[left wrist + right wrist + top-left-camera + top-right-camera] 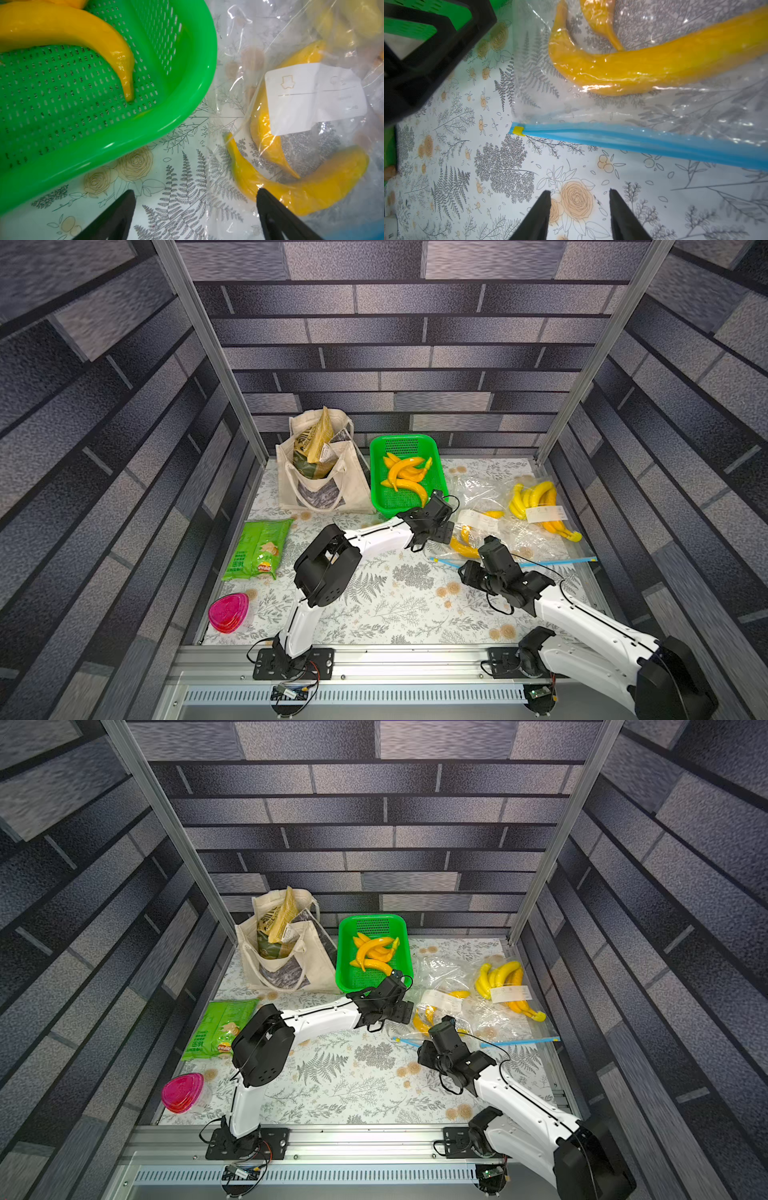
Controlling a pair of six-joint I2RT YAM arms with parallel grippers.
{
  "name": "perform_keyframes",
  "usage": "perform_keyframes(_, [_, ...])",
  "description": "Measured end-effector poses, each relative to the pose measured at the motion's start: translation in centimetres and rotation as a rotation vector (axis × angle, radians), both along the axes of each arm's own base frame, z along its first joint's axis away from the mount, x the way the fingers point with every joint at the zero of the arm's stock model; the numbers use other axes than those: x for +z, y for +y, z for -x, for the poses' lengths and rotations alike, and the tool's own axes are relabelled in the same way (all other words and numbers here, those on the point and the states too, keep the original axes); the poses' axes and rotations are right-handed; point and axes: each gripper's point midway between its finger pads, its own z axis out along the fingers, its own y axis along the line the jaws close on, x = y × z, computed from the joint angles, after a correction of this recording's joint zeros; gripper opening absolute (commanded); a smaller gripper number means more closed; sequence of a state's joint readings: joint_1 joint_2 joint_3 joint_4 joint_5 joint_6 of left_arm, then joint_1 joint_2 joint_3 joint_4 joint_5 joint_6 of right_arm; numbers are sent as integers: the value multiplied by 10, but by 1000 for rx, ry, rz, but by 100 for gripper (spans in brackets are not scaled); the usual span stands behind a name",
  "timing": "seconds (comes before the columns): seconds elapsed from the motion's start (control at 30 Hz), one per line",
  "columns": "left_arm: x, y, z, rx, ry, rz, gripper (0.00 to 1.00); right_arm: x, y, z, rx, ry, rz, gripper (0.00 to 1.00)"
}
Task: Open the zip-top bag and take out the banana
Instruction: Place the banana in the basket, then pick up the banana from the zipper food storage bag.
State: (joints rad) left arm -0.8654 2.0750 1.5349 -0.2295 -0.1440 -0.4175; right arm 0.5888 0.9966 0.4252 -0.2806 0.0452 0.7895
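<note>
In both top views a clear zip-top bag [519, 539] [494, 1021] lies flat at the right of the table. Its blue zip strip [633, 139] faces the front, and the yellow slider [518, 131] sits at the strip's left end. Orange-yellow bananas [461, 546] [643, 68] [311, 191] lie inside the bag. My left gripper [451, 531] [195, 191] hangs open over the bag's left edge, with one fingertip [268, 199] above a bagged banana. My right gripper [471, 572] [580, 192] is over bare table just short of the zip. Its jaws are parted with nothing between them.
A green basket [376, 472] [187, 104] holding several bananas stands just left of the bag, close to my left gripper. A yellow banana bunch [534, 499] lies under plastic at the far right. A cloth tote [320, 485], a green chip bag [259, 549] and a pink container [228, 612] occupy the left side.
</note>
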Motion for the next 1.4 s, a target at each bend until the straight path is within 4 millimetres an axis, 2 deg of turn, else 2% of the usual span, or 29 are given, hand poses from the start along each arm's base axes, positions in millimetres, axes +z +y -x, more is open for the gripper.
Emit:
perform_keyframes(0.1, [-5,-7,-2,-12,14,7,90,-5,3,-3,-6,-4,-13,42])
perform_keyframes(0.2, [-9,-14,-2,-29,29,20,88,-2,7,-12,-6,-41,-22,40])
perform_keyframes(0.53, [-28,-37,-3,-77,87,30,74,-20,-6,-31,-40,-70,106,37])
perform_keyframes(0.83, [-41,-43,6,-106,127,24,59,-12,-19,-50,-120,-137,168,49])
perform_keyframes(0.97, [-41,-46,11,-123,140,34,56,-12,-23,-56,-146,-145,172,54])
perform_keyframes(1.1, [-43,-50,14,-133,138,43,53,-9,-25,-61,-176,-165,157,65])
perform_keyframes(1.23, [-43,-54,17,-144,138,55,50,-5,-28,-68,-203,-183,143,71])
perform_keyframes(1.4, [-43,-59,21,-159,136,71,50,-3,-37,-74,-248,-189,128,69])
